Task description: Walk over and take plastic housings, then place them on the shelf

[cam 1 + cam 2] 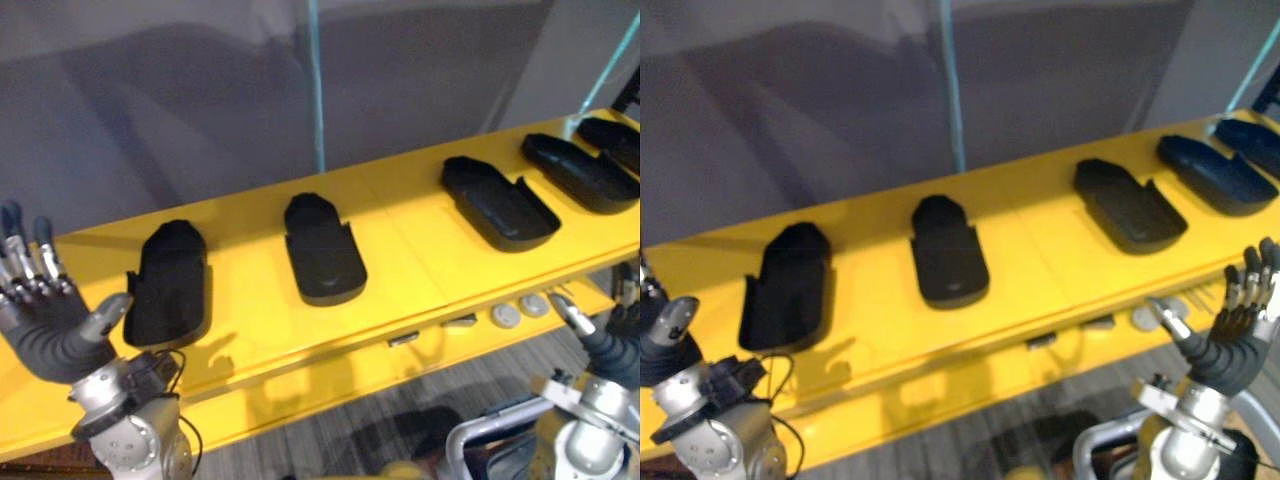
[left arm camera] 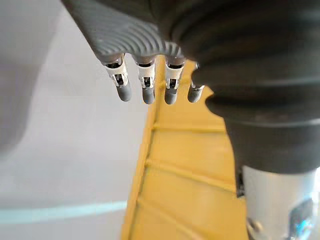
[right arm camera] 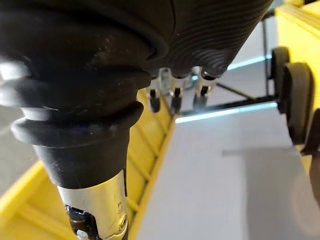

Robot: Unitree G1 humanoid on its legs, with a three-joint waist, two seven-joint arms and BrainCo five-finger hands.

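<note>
Along the yellow shelf (image 1: 250, 300) lie 5 black plastic housings (image 1: 322, 255) in a row. Left hand (image 1: 50, 330) and right hand (image 1: 1230, 345) hover before it, fingers spread, empty. Likely no housing is taken yet, or these are already placed.

Both hands up, palms open, empty

The left hand (image 1: 50, 325) is raised at the lower left, its fingers (image 1: 30, 262) straight and pointing up in a loose fan, thumb (image 1: 108, 315) stuck out sideways. The right hand (image 1: 1228, 350) pretty much mirrors it at the lower right: fingers (image 1: 1252, 282) upright, thumb (image 1: 1172, 323) angled in toward the middle. Both arms come up from below, wrists bent back. In each wrist view the fingers run straight in a row.
</note>
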